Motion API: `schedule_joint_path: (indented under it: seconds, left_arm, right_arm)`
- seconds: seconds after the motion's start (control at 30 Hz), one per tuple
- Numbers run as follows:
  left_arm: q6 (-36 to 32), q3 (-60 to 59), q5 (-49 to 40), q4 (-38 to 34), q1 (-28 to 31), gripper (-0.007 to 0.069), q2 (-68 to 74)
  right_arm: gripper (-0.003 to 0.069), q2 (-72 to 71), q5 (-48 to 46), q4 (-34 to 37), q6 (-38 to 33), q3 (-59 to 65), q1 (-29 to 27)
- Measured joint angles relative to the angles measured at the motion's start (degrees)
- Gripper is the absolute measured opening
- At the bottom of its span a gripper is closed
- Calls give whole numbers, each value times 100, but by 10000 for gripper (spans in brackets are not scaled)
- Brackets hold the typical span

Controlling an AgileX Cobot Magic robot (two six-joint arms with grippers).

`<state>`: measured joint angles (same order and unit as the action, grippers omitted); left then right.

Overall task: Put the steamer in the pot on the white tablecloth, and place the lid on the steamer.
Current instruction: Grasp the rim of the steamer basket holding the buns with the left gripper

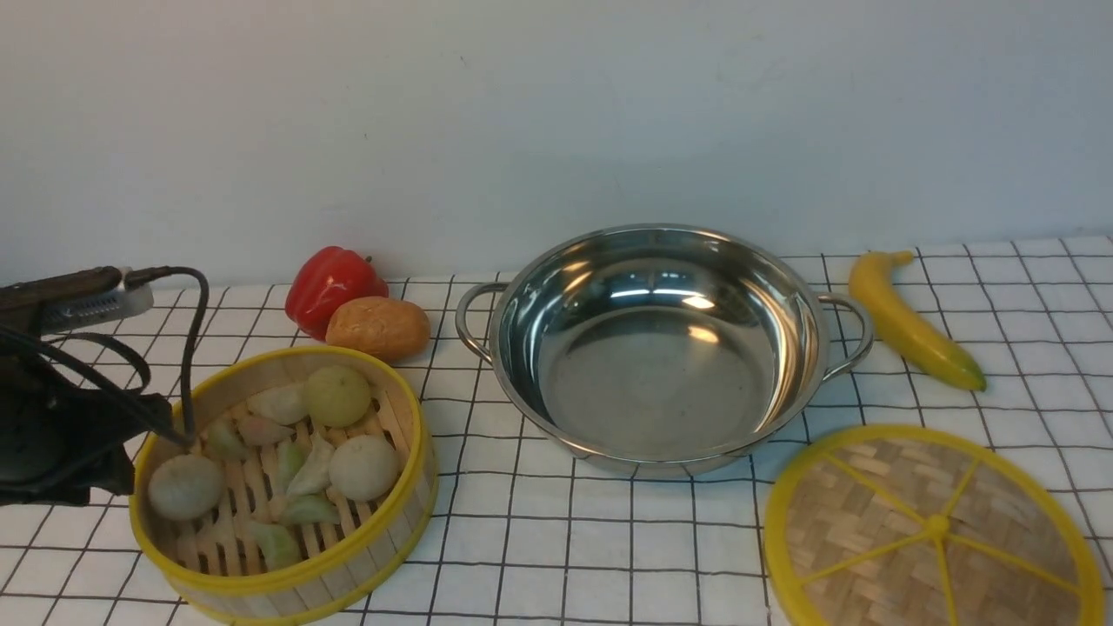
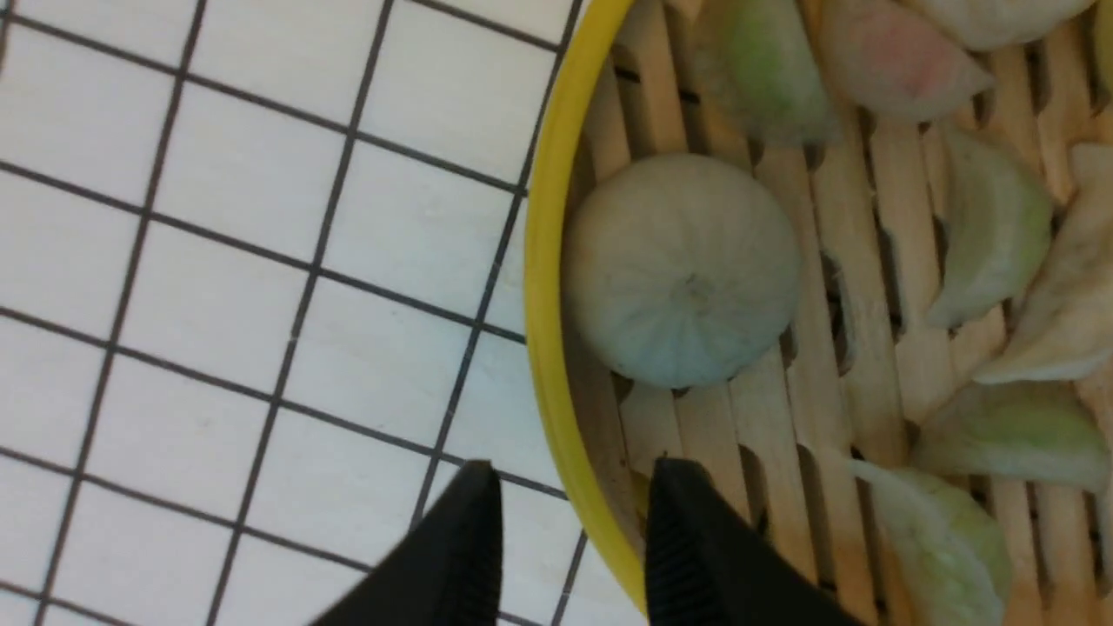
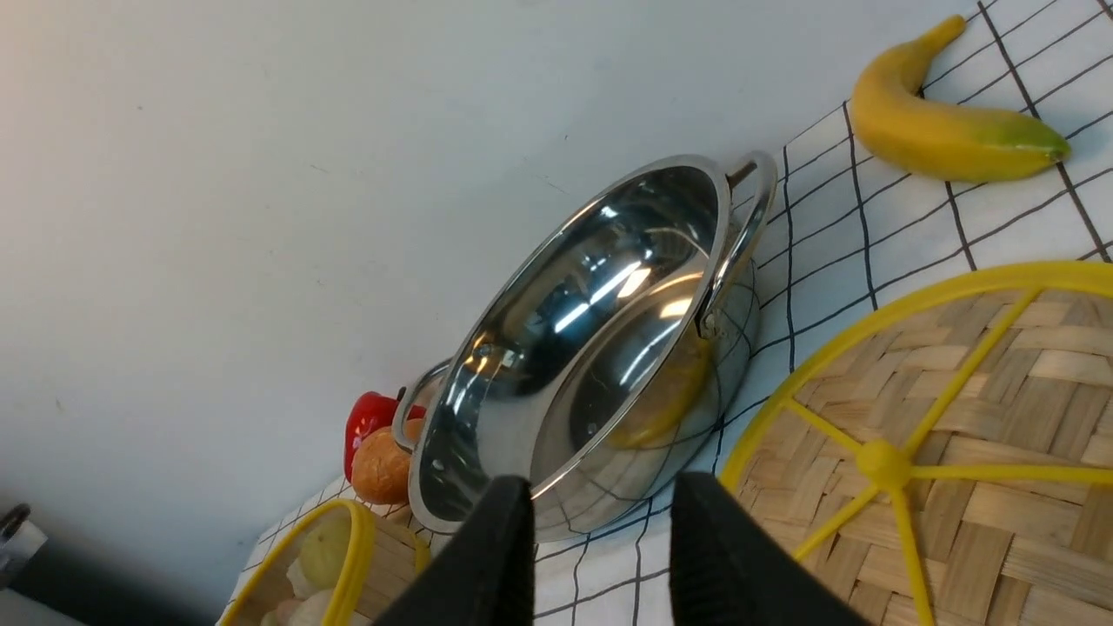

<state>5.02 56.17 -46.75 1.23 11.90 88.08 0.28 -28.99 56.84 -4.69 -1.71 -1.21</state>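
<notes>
The steamer (image 1: 283,487), a bamboo basket with yellow rims holding pale buns and dumplings, sits on the white tablecloth (image 1: 539,539) at the front left. My left gripper (image 2: 574,496) is open just left of its left rim (image 2: 543,287), with both fingers still outside the basket. In the front view the left arm (image 1: 69,435) is at the left edge. The empty steel pot (image 1: 661,348) stands in the middle. The woven lid (image 1: 935,530) lies flat at the front right. My right gripper (image 3: 596,522) is open and empty, pointing toward the pot (image 3: 600,348) and the lid (image 3: 939,452).
A red pepper (image 1: 335,283) and a brown potato (image 1: 378,328) lie behind the steamer, left of the pot. A banana (image 1: 913,322) lies right of the pot, behind the lid. A plain wall closes off the back of the table.
</notes>
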Motion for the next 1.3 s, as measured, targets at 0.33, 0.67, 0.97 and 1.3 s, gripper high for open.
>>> schedule_joint_path:
  seconds: [0.33, 0.67, 0.97, 1.3]
  left_arm:
    - [606, 0, 193, 347, -100, 218, 21]
    - [629, 2, 271, 260, -100, 218, 669]
    - [641, 2, 370, 243, -100, 218, 997]
    - [707, 2, 370, 238, -105, 218, 1222]
  right_arm:
    - [242, 0, -126, 0, -4, 0, 0]
    - [242, 0, -136, 0, -4, 0, 0]
    - [242, 0, -136, 0, -4, 0, 0]
    - [242, 0, -136, 0, -4, 0, 0]
